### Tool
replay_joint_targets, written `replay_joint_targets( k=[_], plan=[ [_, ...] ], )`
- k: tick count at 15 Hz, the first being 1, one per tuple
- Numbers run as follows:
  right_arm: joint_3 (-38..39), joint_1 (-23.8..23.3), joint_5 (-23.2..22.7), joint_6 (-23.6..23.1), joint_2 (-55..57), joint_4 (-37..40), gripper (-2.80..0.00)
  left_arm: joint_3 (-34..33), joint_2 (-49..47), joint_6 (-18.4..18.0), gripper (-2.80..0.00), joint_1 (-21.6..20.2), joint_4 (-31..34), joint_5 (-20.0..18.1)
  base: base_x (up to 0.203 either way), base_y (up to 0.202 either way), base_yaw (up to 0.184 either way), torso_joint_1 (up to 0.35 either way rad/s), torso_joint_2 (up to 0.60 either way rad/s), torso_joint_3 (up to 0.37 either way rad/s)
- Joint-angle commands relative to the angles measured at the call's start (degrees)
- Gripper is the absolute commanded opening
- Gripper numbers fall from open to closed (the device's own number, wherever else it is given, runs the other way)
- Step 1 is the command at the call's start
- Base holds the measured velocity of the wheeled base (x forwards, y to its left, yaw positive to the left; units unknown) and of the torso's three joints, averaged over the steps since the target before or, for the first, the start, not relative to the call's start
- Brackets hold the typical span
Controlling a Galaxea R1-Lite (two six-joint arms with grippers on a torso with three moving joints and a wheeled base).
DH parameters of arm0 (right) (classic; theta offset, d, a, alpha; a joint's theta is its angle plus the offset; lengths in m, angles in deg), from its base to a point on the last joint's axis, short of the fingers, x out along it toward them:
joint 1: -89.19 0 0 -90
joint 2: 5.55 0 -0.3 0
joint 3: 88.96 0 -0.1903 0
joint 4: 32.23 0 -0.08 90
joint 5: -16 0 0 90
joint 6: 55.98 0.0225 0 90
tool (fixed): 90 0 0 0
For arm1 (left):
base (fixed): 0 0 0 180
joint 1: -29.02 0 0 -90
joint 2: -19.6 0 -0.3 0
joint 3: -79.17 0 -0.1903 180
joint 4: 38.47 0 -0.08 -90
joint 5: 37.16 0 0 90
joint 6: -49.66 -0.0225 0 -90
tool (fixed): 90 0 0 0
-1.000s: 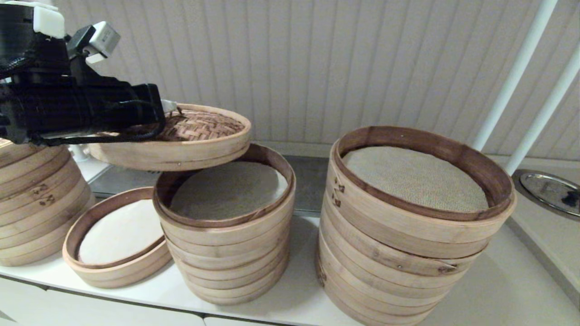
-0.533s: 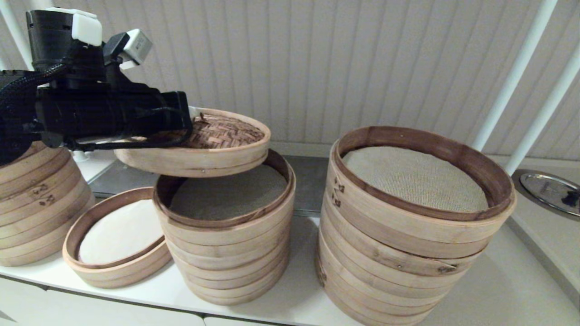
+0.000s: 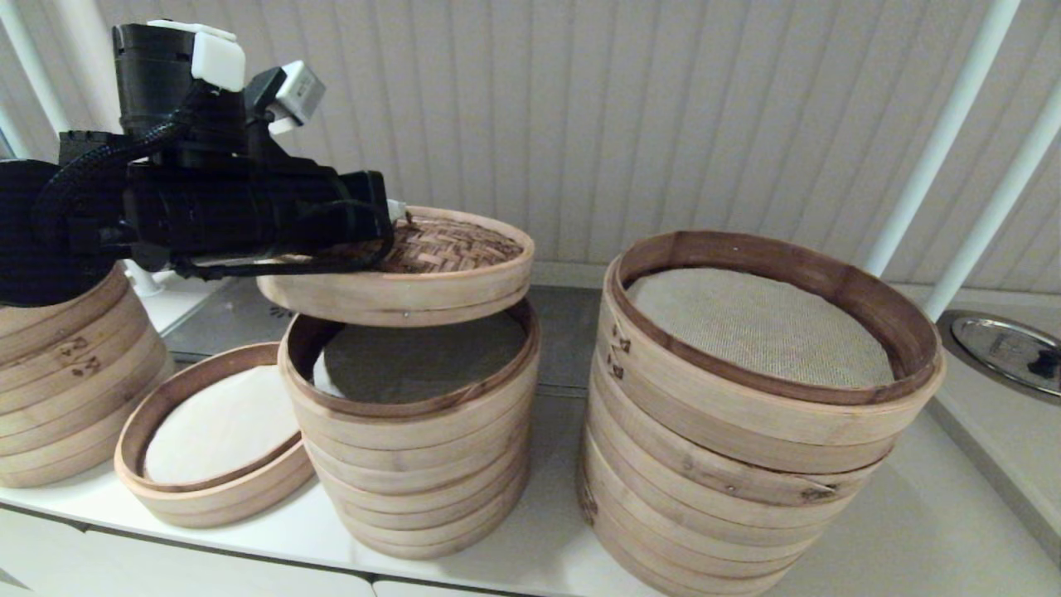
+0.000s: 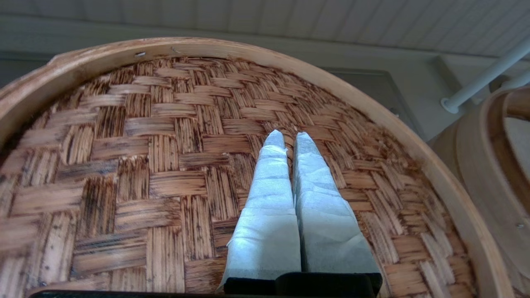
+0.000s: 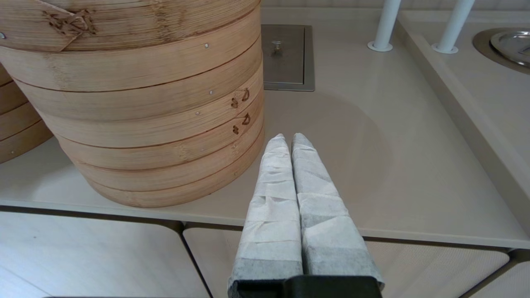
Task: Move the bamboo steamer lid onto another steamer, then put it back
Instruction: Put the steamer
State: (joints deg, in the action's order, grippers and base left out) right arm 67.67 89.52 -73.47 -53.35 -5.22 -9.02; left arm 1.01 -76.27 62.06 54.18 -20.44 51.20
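My left gripper [image 3: 396, 212] is shut on the small centre loop of the bamboo steamer lid [image 3: 464, 249] and holds it in the air. The lid hangs nearly level just above the tall middle stack [image 3: 414, 448]; whether it touches that stack's back rim I cannot tell. In the left wrist view the taped fingers [image 4: 269, 182] lie pressed together over the reddish-brown weave [image 4: 145, 165], and the loop is mostly hidden between them. The shallow single-tier steamer [image 3: 166, 497], with its white liner, sits uncovered on the counter to the front left. My right gripper [image 5: 288, 138] is shut on nothing, low by the counter's front edge.
The wide stack with beige cloth [image 3: 729, 464] stands to the right, close beside the right gripper [image 5: 145, 103]. Another stack [image 3: 66, 373] stands at far left, under the left arm. White poles [image 3: 937, 149] and a metal dish [image 3: 1003, 348] are at the far right. A steel hatch [image 5: 287, 58] lies behind.
The left arm has carried the lid to the right, from above the gap by the shallow steamer to above the middle stack. The liner below is now shaded.
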Motion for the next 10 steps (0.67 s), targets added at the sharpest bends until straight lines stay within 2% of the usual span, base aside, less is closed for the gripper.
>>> replay_joint_targets(
  k=[1,6,10],
  plan=[
    [0.1,0.0,0.0,0.0,0.0,0.0,-2.8,0.0,-0.7,0.1,-2.8,0.3,0.0,0.0,0.0,0.0,0.0,0.0,0.0,0.0],
    [0.2,0.0,0.0,0.0,0.0,0.0,-2.8,-0.4,-1.3,1.0,-2.8,1.8,-0.1,0.1,0.0,0.0,0.0,0.0,0.0,0.0],
    [0.2,0.0,0.0,0.0,0.0,0.0,-2.8,-1.7,-1.4,1.4,-2.8,2.3,-0.1,1.8,0.0,0.0,0.0,0.0,0.0,0.0]
  ],
)
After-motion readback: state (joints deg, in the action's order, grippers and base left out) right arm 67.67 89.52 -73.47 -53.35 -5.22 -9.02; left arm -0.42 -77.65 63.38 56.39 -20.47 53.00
